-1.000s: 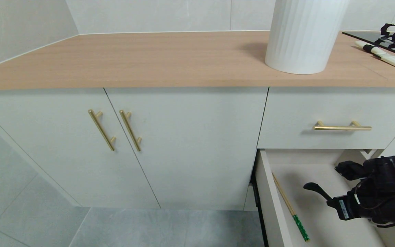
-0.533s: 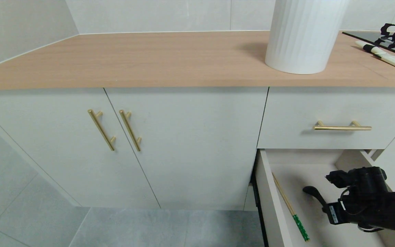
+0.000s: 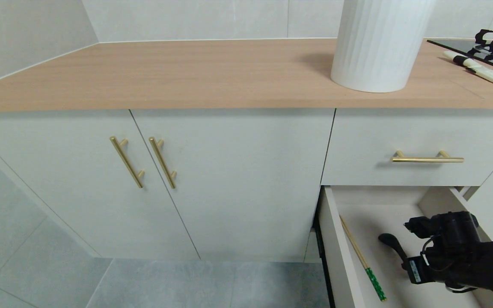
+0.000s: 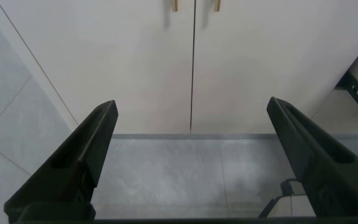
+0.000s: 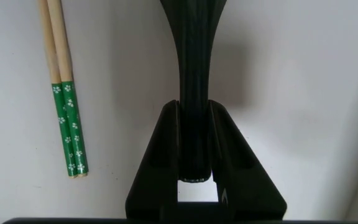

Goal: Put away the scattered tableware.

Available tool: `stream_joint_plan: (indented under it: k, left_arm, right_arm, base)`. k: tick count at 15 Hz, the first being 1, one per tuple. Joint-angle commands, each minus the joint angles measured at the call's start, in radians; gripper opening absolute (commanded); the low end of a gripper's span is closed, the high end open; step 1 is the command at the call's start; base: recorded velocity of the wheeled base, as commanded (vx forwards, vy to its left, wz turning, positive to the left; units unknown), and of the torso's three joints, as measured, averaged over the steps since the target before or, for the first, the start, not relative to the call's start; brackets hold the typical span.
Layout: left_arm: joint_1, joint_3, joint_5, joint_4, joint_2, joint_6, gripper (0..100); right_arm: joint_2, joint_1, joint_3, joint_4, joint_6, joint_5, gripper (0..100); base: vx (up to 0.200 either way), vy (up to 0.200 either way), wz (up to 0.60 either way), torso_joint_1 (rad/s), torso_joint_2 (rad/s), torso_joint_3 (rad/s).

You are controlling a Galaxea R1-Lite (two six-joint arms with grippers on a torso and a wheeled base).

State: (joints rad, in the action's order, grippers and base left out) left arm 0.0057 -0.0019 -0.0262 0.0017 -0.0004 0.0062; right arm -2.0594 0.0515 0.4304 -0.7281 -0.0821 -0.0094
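The left gripper (image 4: pixel 191 112) hangs with fingers spread wide before the doors (image 4: pixel 260 56), above the grey floor (image 4: pixel 166 174). In the open drawer (image 3: pixel 330 239), chopsticks (image 3: pixel 360 259) lie along its left wall. Just right of them, the right gripper (image 5: pixel 194 134) clamps a black spoon (image 3: pixel 390 244) by its handle, bowl toward the drawer's back. Above, the wooden counter (image 3: pixel 186 72) carries a white ribbed container (image 3: pixel 379 47).

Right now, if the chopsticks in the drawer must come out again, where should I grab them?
Near their green ends, from straight above, closing across the pair of chopsticks. They lie flat, side by side, and those ends seem farthest from the drawer wall, probably leaving finger room. The right tool must first drop the spoon.
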Motion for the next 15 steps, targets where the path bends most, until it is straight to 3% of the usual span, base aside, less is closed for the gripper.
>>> stream_joint_plan:
  k: [1, 2, 8, 11, 13, 15]
  left_arm:
    - [0.000, -0.001, 0.000, 0.000, 0.000, 0.000, 100]
    - [0.000, 0.000, 0.000, 0.000, 0.000, 0.000, 100]
    - [0.000, 0.000, 0.000, 0.000, 0.000, 0.000, 100]
    - [0.000, 0.000, 0.000, 0.000, 0.000, 0.000, 100]
    - [0.000, -0.001, 0.002, 0.000, 0.000, 0.000, 100]
    - [0.000, -0.001, 0.000, 0.000, 0.000, 0.000, 100]
  right_arm:
    - [0.002, 0.001, -0.001, -0.001, -0.001, -0.001, 0]
    - [0.004, 0.001, -0.001, -0.001, -0.001, -0.004, 100]
    - [0.042, 0.001, -0.053, -0.111, -0.004, -0.006, 100]
    - [0.243, 0.001, -0.098, -0.113, -0.004, -0.011, 100]
    - [0.378, 0.001, -0.099, -0.048, -0.004, -0.012, 100]
    - [0.582, 0.001, -0.094, 0.141, 0.005, -0.009, 100]
  base:
    - [0.000, 0.000, 0.00, 0.000, 0.00, 0.000]
    - [0.000, 0.000, 0.00, 0.000, 0.00, 0.000]
    - [0.000, 0.000, 0.00, 0.000, 0.00, 0.000]
    - [0.000, 0.000, 0.00, 0.000, 0.00, 0.000]
    - [0.000, 0.000, 0.00, 0.000, 0.00, 0.000]
    - [0.000, 0.000, 0.00, 0.000, 0.00, 0.000]
